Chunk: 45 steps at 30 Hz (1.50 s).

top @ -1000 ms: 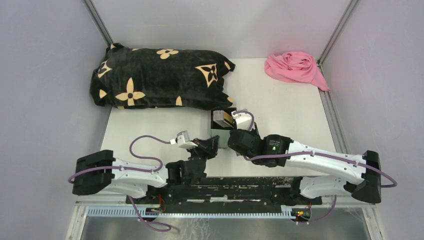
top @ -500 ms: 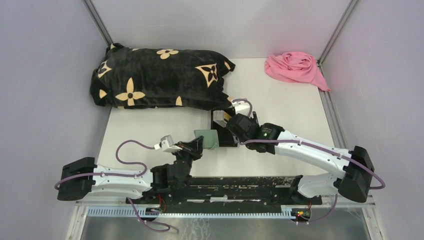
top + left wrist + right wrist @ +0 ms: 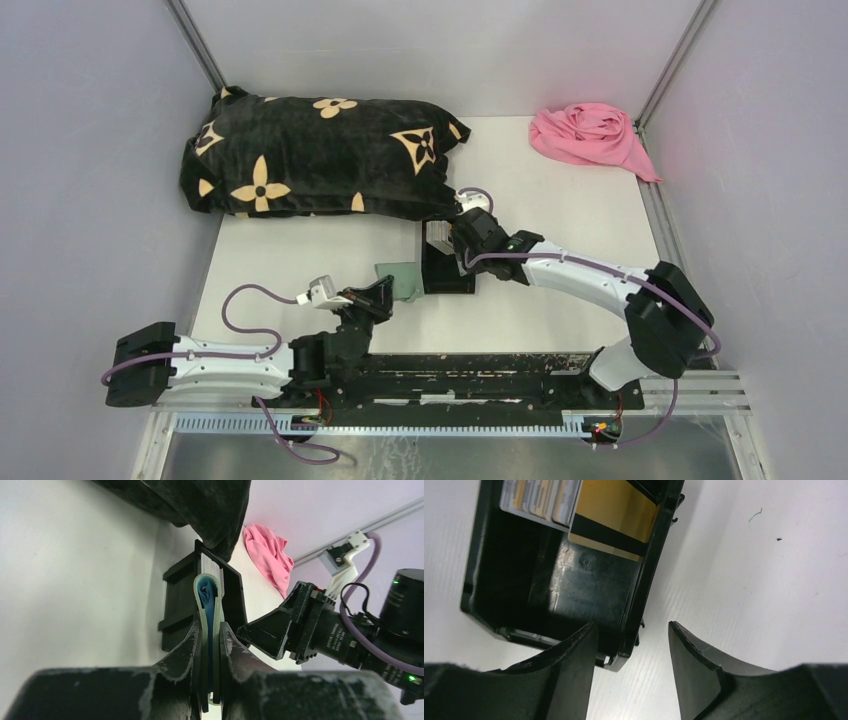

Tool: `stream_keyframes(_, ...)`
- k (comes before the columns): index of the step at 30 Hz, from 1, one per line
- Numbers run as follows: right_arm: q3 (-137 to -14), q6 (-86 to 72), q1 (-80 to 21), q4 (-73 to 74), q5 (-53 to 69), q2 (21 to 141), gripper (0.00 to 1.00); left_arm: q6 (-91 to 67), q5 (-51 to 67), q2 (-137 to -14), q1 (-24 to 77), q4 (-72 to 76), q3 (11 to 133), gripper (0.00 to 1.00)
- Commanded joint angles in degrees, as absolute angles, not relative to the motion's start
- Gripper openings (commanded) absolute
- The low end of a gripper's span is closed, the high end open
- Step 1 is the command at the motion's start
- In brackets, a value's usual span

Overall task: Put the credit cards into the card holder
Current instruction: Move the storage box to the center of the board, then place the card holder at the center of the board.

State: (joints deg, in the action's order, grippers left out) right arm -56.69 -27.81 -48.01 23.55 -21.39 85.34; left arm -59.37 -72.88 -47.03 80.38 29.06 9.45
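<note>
Near the middle of the tabletop (image 3: 560, 230), the left gripper (image 3: 385, 290) is clamped tight on the card holder (image 3: 403, 281), a small flat sage-green wallet. It hangs just left of the near half of a black open-topped box (image 3: 447, 275). The left wrist view shows the card holder edge-on between the fingers (image 3: 192, 645). Its pale green cover is folded over, with a blue lining showing inside the fold.

The cards (image 3: 574, 505) stand in the far end of the box. One is gold with a black stripe, and the paler ones beside it have yellow and grey print. The right gripper (image 3: 462, 232) hovers over that far end with its fingers (image 3: 574, 650) spread wide and nothing between them but the box's side wall, which neither finger grips.

A second ago the left gripper held the card holder closer in against the box, and it has since drawn back to the left. The right gripper was then over the near end of the box and has reached out toward the cards. A black flowered blanket (image 3: 310, 155) lies along the far left edge, and a pink cloth (image 3: 590, 135) sits in the far right corner.
</note>
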Motion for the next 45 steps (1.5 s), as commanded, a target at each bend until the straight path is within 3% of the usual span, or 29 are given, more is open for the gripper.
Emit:
stream_keyframes(1, -58.81, -27.02, -45.58, 18.73, -18.44, 88.17, 0.59, -57.97, -77.98, -44.41, 80.6, 27.0, 8.31, 0.03)
stream_keyframes(4, -59.05, -27.05, -44.3, 17.5, -17.24, 90.28, 0.56, -58.03, -78.24, -42.93, 80.6, 26.4, 7.51, 0.03)
stream_keyframes(12, -59.07, -27.2, -41.35, 15.91, -15.89, 93.44, 0.26, -59.29, -79.42, -41.46, 80.51, 24.97, 5.9, 0.03)
stream_keyframes(21, -59.48, -28.7, -40.11, 21.82, -22.85, 90.6, 0.07, -72.86, -82.0, -46.77, 80.55, 16.25, 7.83, 0.03)
stream_keyframes(32, -58.32, -28.67, -35.19, 26.29, -27.31, 86.64, 0.04, -94.14, -86.79, -63.25, 80.51, 7.54, 14.43, 0.03)
stream_keyframes(36, -58.51, -28.31, -33.06, 25.96, -26.19, 87.54, 0.03, -119.18, -88.52, -71.74, 80.57, -12.1, 21.02, 0.03)
stream_keyframes(40, -59.32, -28.15, -31.61, 25.25, -24.74, 89.53, 0.03, -154.8, -88.73, -85.76, 80.67, -36.45, 29.75, 0.03)
stream_keyframes(45, -59.64, -27.17, -28.69, 24.1, -22.4, 91.07, 0.03, -156.47, -88.26, -93.89, 81.05, -31.98, 33.23, 0.03)
